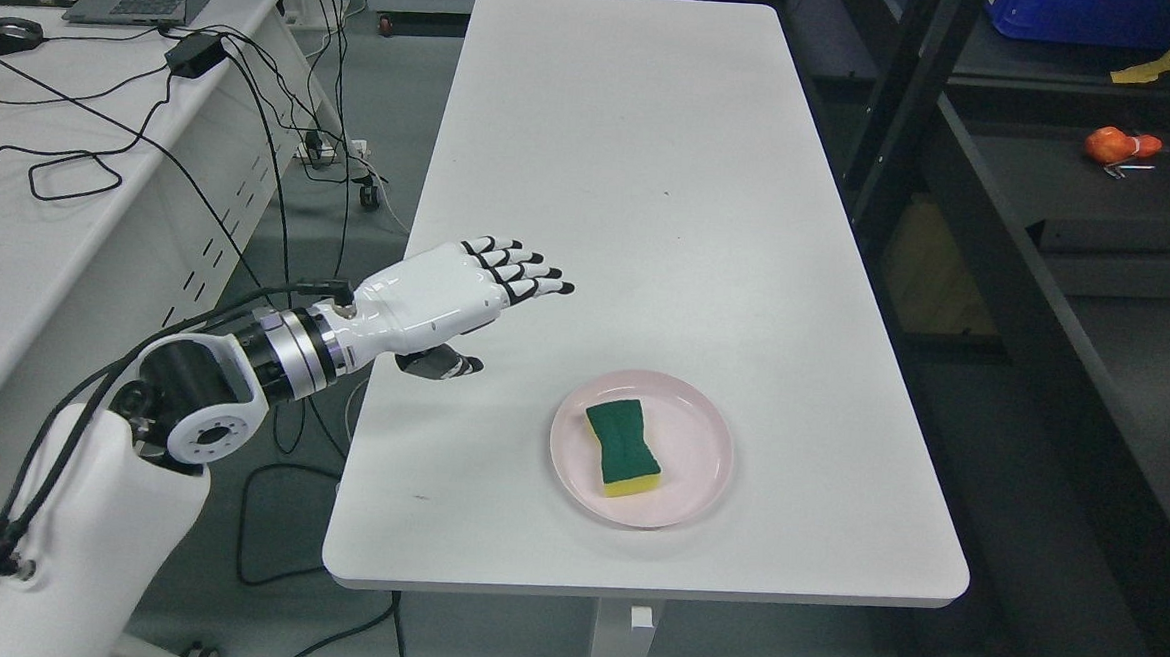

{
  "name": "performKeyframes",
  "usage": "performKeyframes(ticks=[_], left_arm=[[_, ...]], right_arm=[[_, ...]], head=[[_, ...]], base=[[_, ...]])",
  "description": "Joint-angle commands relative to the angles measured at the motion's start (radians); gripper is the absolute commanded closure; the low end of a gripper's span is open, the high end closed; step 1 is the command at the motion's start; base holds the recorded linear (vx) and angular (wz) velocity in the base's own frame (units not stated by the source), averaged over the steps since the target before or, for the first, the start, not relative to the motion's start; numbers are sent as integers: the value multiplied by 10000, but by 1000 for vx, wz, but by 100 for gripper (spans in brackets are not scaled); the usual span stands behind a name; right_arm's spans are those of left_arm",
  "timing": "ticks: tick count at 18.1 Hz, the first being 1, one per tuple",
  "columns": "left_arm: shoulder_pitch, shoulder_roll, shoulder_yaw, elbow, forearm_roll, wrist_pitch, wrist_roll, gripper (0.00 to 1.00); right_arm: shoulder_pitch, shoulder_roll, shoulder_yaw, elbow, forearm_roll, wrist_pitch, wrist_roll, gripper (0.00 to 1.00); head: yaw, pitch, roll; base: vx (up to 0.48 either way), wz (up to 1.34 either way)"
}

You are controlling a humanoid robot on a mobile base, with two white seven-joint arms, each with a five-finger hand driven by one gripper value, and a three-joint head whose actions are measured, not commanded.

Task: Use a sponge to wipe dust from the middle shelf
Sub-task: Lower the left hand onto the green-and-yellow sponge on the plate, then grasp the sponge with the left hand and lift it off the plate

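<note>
Head view shows us our white left hand (467, 287) with black-jointed fingers (523, 270) stretched out flat and holding nothing, hovering over the left edge of the long white table (653, 172). At about four o'clock from that hand, well apart from it, we see the green-topped yellow sponge (623, 449) lying in a round pale pink plate (709, 445) near the table's front edge.
</note>
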Motion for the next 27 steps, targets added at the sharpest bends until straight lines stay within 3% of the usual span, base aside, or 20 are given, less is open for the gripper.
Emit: performKeyframes(ticks=[1,10,19,24,27], left_arm=[[-590,-1114,-2831,1659,-1701,-42,24,9],[-1281,-2895,-3674,3073,-2455,-27,40,11],[-745,-3203,-3538,3073,-2486,3,40,12],[-346,-3218,-2786,2966,-2456,3,24,23],[-101,-3264,-2313,2736,-2257,-12,24,39]], right_arm=[[0,-175,-1,-174,0,3,5,0],[0,-175,-1,-174,0,3,5,0],[0,-175,-1,-174,0,3,5,0],[0,-175,-1,-174,0,3,5,0],[0,-175,-1,-174,0,3,5,0]], head=[[0,0,0],[0,0,0],[0,0,0],[0,0,0],[0,0,0]], base=[[0,0],[0,0],[0,0],[0,0],[0,0]])
